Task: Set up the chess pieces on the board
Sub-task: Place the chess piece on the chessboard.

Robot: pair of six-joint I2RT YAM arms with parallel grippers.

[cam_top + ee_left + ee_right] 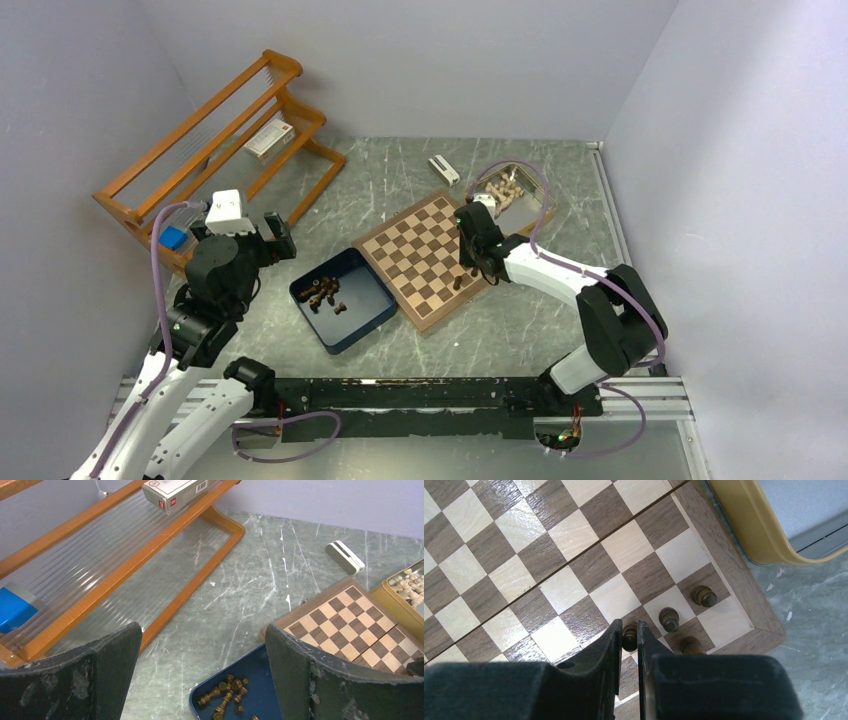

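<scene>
The board point(420, 250) lies mid-table at an angle. My right gripper point(628, 628) is shut on a dark brown chess piece point(629, 636) at the board's near right corner. Three more dark pieces stand there on the board point(574, 535): one point(703, 596) by the edge, one point(669, 619) beside it, one point(691, 645) half hidden behind my finger. More dark chess pieces point(235, 692) lie loose in the dark blue box point(345, 300). My left gripper point(202, 630) hangs open and holds nothing, above the table left of that box.
A wooden rack point(215, 140) stands at the back left, holding a white carton point(172, 491) and a blue item point(12, 611). A gold tin point(535, 205) of pale pieces sits behind the board. Next to it lies a small white box point(443, 170).
</scene>
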